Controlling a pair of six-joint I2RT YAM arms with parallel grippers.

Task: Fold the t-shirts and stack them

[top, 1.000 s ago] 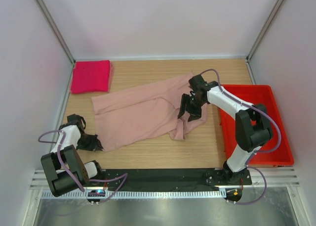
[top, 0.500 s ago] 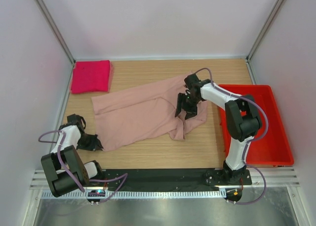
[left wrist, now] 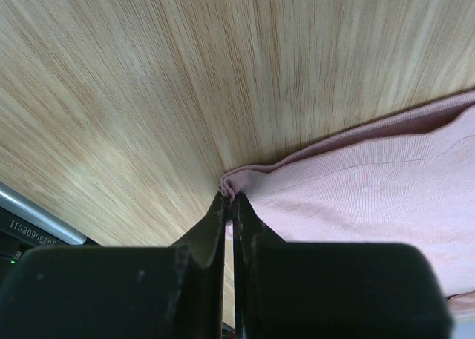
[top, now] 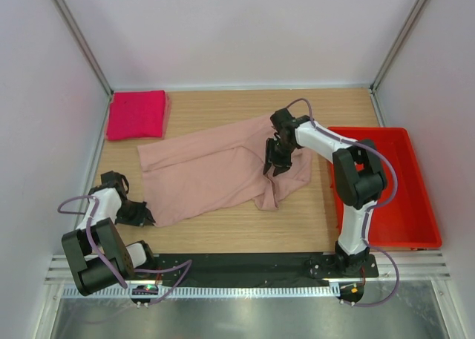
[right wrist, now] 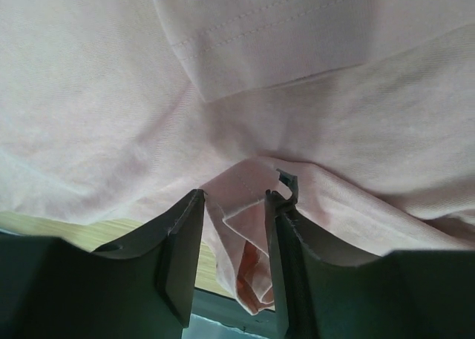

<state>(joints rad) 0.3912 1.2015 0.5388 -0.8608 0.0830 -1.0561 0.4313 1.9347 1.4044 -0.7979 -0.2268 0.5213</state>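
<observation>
The right arm reaches forward, wrist bent down, with the right gripper [top: 272, 165] half open astride a raised fold of the pale pink t-shirt [top: 208, 168], which lies spread mid-table. The left arm crouches low, and the left gripper [top: 141, 214] pinches that shirt's near-left corner. The magenta t-shirt [top: 136, 114] lies folded at the far left.

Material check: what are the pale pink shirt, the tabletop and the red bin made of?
The pale pink shirt looks like soft matte knit, probably cotton jersey: fine ribs, stitched hems, wrinkles. The tabletop: light wood or wood-look laminate, streaky grain, low sheen. The red bin: apparently rigid moulded plastic, smooth, straight-walled.
</observation>
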